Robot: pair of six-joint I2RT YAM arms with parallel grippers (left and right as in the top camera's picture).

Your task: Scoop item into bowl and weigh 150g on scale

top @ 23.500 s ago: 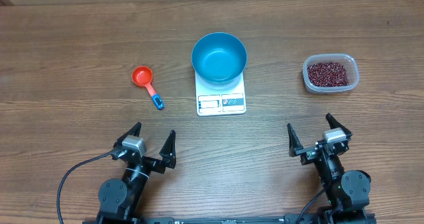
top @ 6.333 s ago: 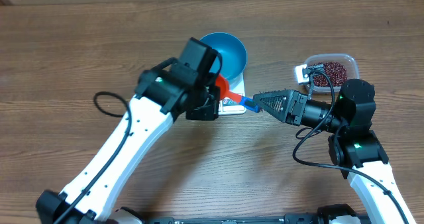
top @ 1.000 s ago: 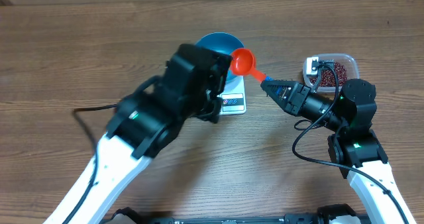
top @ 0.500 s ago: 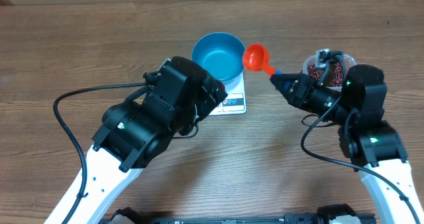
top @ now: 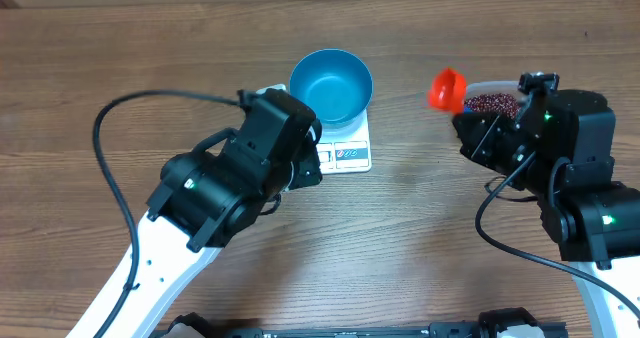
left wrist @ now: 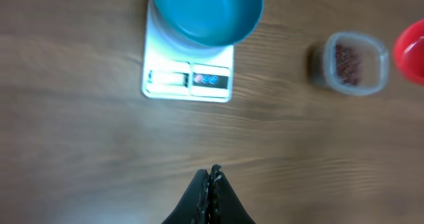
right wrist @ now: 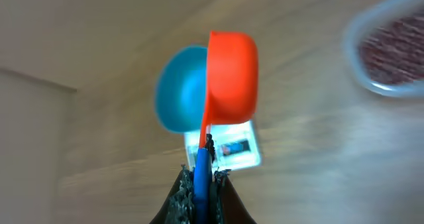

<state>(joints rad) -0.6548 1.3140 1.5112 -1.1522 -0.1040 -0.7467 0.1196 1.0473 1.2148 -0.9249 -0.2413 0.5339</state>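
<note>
R pincer (right wrist: 201, 171) clamps red scoop (top: 446, 89) by blue handle; scoop's moved right, now beside tub (top: 530, 90) of beans (top: 493, 103), tabletop (top: 100, 78) rear-right. L pincer (left wrist: 211, 176) has snapped closed, empty. Bowl (top: 331, 86) on scale (top: 345, 155), unchanged.

The deep blue bowl (top: 331, 86) stands upright on the far part of the flat white scale (top: 346, 154), whose display and buttons show along the near edge. The small dark red-brown beans (top: 490, 103) lie piled in a clear tub (left wrist: 382, 58), well apart to the right.
</note>
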